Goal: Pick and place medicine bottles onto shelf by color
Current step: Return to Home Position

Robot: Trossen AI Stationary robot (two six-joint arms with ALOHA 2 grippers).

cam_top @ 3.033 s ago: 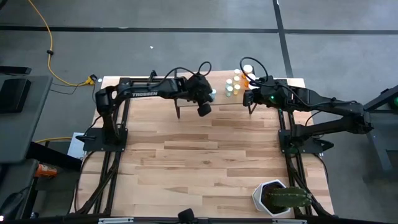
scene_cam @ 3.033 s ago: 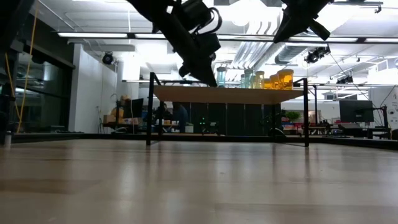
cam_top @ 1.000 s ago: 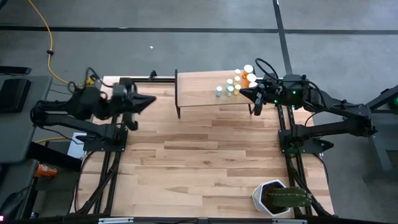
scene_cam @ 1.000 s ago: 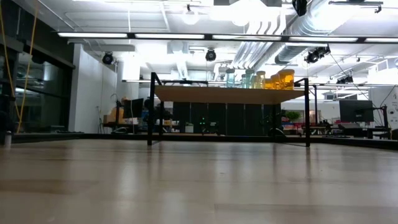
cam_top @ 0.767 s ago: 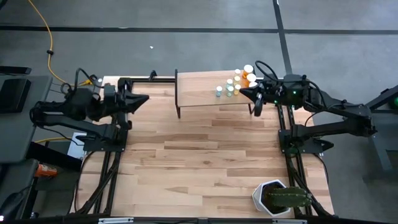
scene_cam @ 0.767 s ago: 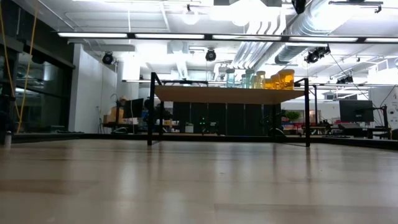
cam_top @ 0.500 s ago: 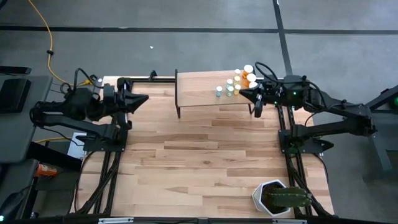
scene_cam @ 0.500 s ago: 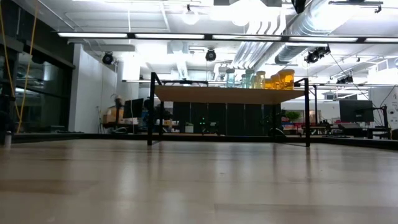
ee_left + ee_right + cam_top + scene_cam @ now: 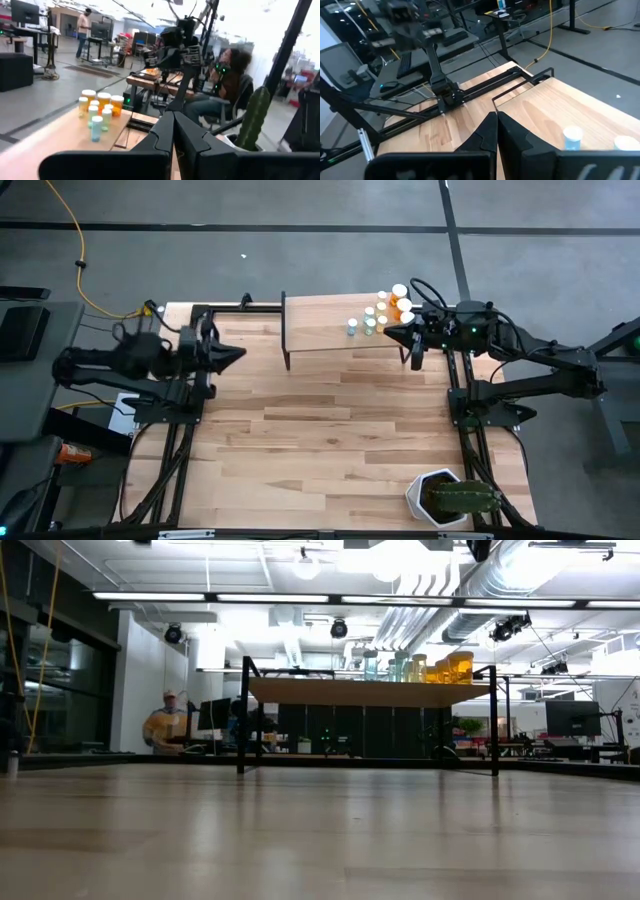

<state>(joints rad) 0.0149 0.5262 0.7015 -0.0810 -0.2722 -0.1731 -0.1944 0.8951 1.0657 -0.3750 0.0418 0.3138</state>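
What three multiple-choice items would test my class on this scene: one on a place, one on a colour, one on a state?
1. Where on the shelf do the medicine bottles stand?
A. the middle
B. the end beside the right tool
C. the end farthest from the right tool

2. What colour are the caps?
A. white
B. black
C. red

3. How is the left tool?
A. open wide
B. shut on a bottle
C. shut, holding nothing

Answers: B, the high view shows them clustered by that tool; A, every cap seen from above is white; C, the left wrist view shows its fingers meeting with nothing between.
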